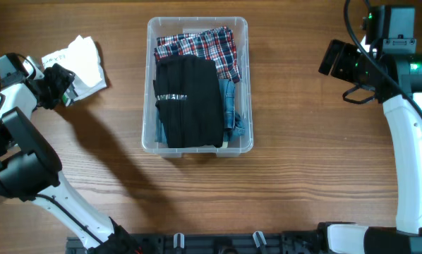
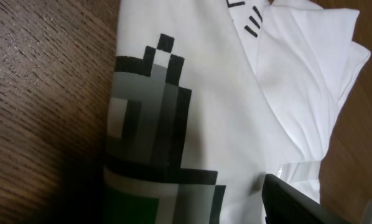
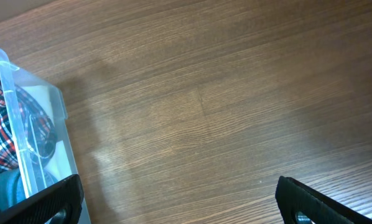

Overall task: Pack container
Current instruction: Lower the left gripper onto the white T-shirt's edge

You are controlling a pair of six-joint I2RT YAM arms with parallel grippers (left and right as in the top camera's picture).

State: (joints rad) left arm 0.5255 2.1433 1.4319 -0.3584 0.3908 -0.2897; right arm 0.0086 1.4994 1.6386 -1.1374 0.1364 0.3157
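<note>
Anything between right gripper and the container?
Nothing, just bare wooden table between the right gripper and the container. Overhead shows the whole stretch; the right wrist view agrees.

Robotics test bench: a white-and-black robot arm (image 1: 34,169) at the left and a matching right arm (image 1: 408,141) rise from a black mounting rail (image 1: 218,243) at the edge of a brown wood-grain table (image 1: 303,176), with black cables (image 1: 350,25) looping above. Folded clothes (image 1: 190,99) fill a clear plastic rectangular bin (image 1: 146,134). A white printed T-shirt (image 1: 84,63) lies to its left.
</note>
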